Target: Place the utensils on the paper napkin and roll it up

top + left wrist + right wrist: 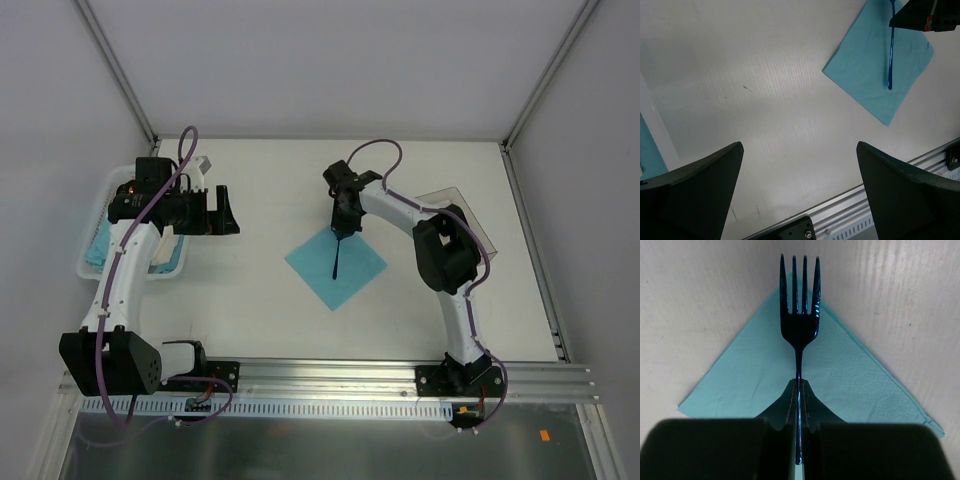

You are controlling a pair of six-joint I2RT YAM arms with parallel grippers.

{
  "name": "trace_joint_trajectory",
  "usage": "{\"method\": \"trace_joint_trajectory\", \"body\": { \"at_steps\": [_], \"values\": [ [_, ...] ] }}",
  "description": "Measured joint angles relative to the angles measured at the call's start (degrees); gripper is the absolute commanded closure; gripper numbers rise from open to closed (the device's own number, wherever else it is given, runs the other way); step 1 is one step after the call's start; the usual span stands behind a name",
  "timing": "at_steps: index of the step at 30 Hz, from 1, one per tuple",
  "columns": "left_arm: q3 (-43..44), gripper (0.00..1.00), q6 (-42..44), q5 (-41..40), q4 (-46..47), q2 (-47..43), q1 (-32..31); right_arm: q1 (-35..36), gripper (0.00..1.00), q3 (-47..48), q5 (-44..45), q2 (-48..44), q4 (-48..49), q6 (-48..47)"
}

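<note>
The teal paper napkin (pixel 352 268) lies flat as a diamond at the table's middle. It also shows in the left wrist view (pixel 865 65) and the right wrist view (pixel 740 385). My right gripper (pixel 343 228) (pixel 799 390) is shut on the thin handle of a dark, shiny blue metal fork (pixel 336 262) (pixel 890 55) (pixel 799 325). The fork runs along the napkin's diagonal, its tines over one corner. I cannot tell whether it touches the paper. My left gripper (pixel 228 210) (pixel 800 145) is open and empty, to the left of the napkin. No other utensil is in view.
A white basket (pixel 128 277) with teal napkin bundles (pixel 98 245) stands at the far left under my left arm. A clear container (pixel 465 210) sits behind my right arm. An aluminium rail (pixel 330 380) (pixel 920 160) runs along the near edge.
</note>
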Motion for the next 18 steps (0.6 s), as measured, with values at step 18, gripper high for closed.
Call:
{"method": "trace_joint_trajectory", "body": {
  "at_steps": [18],
  "values": [
    [0.00, 0.01, -0.22, -0.11, 0.00, 2.05, 0.02, -0.55, 1.00, 0.68, -0.90, 0.55, -0.98, -1.66]
  ]
}}
